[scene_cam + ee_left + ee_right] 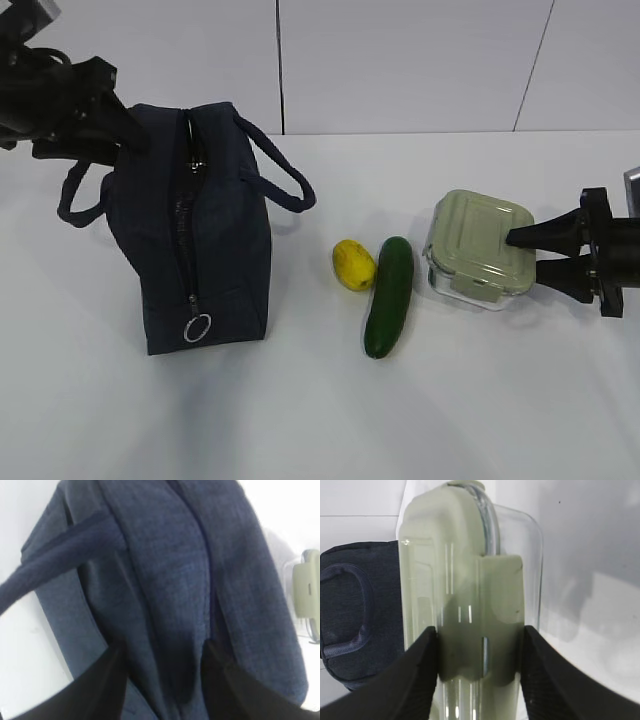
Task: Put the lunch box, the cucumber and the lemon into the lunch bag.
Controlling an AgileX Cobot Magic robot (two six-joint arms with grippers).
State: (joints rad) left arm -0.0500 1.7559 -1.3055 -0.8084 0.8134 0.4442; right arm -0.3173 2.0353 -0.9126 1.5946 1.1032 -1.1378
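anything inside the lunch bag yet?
Cannot tell. The lunch bag has its zipper open down the visible side, but its inside is hidden. The lemon and cucumber lie outside on the table, and the lunch box sits between the right gripper's fingers.

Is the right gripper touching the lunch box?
Touching. In the right wrist view both fingers of the right gripper press against the lunch box, one on its lid, one on its clear base, with no gap showing.
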